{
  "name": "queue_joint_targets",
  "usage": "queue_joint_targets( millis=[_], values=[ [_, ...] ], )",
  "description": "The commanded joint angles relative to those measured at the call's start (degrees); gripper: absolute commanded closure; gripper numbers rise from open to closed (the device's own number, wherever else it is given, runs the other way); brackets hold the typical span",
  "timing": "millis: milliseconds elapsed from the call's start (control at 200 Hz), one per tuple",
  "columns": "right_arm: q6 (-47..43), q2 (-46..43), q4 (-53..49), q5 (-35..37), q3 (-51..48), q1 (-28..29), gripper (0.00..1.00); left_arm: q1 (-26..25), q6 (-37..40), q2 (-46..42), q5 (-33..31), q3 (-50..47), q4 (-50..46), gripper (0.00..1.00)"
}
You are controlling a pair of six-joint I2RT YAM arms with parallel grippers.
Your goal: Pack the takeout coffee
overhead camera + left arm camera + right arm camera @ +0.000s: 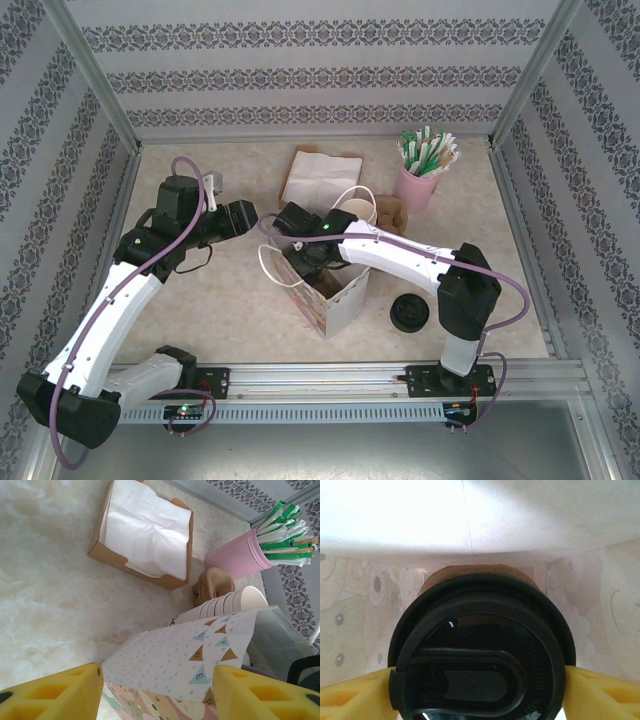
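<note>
The takeout coffee (pixel 480 670) stands inside the patterned paper bag (pixel 340 300), its black lid facing my right wrist camera and a brown band showing under the lid. My right gripper (pixel 480 692) reaches down into the bag (pixel 365 625), one yellow finger (pixel 355 695) on each side of the cup. The lid's rim hides where the pads meet the cup. In the top view the right gripper (pixel 305 250) is over the bag's mouth. My left gripper (pixel 243 215) hovers just left of the bag, open, with the bag's side panel (pixel 180 655) showing between its yellow fingers (pixel 55 695).
A brown box of white napkins (pixel 320 175) lies at the back. A pink cup of green-wrapped sticks (pixel 420 180) stands at the back right. Lidless white cups (pixel 358 208) and brown sleeves (pixel 392 212) lie behind the bag. Loose black lids (pixel 410 312) sit right of it.
</note>
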Motion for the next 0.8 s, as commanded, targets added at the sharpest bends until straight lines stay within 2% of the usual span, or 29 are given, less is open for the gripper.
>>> queue_joint_targets(
  millis=[0,80,170,794],
  values=[
    [1.59,0.28,-6.46,0.11,1.67,-0.01,0.16,-0.48,-0.50,0.44,1.08,-0.15,0.94,0.39],
    [1.98,-0.57,-6.88,0.19,2.42,-0.01,0.08,-0.46,-0.52,0.68,1.16,-0.14,1.01,0.39],
    [2.62,-1.61,-7.17,0.45,3.04,-0.01,0.05,-0.51,-0.63,0.89,1.34,-0.13,1.18,0.39],
    [5.46,-8.83,-6.23,1.13,6.55,-0.03,0.02,-0.46,-1.06,1.74,2.36,0.11,1.84,0.39]
  ],
)
